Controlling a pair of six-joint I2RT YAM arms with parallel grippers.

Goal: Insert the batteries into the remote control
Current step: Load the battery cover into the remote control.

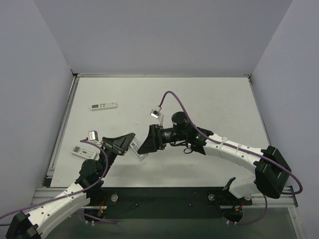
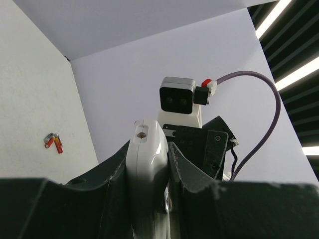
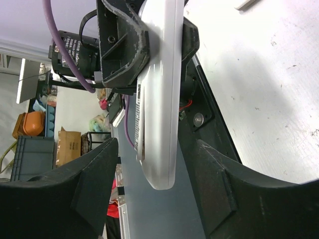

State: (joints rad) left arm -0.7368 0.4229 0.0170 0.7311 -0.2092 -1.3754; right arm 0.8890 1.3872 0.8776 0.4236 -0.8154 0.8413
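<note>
**Holding the remote aloft, cells not yet loaded**

Top view: your left gripper (image 1: 127, 144) has the remote control (image 1: 139, 153) lifted just off centre, toward 7 o'clock. The right gripper (image 1: 147, 141) stands nose to nose with it. A spare remote (image 1: 103, 105) lies on the table (image 1: 209, 99) at 10 o'clock, well apart.

Left wrist view: the left gripper (image 2: 147, 149) is clamped on the remote control (image 2: 145, 164). Its fingers (image 2: 112, 174) press on the front and back faces, and the free end points to 12 o'clock. The batteries (image 2: 54, 142) lie together on the table at 9 o'clock.

Right wrist view: the right gripper (image 3: 154, 149) stands partly open. Its jaws straddle the free end of the remote control (image 3: 159, 99) with a gap showing on either side, and it has hold of nothing.

Handling, as a judgement: treat the remote as a light, rigid, glossy plastic shell, likely to slip under the pads. Take it across the width by the long edges, clear of the back piece. The batteries are tiny and round and will probably roll, so pinch each one across its middle.
</note>
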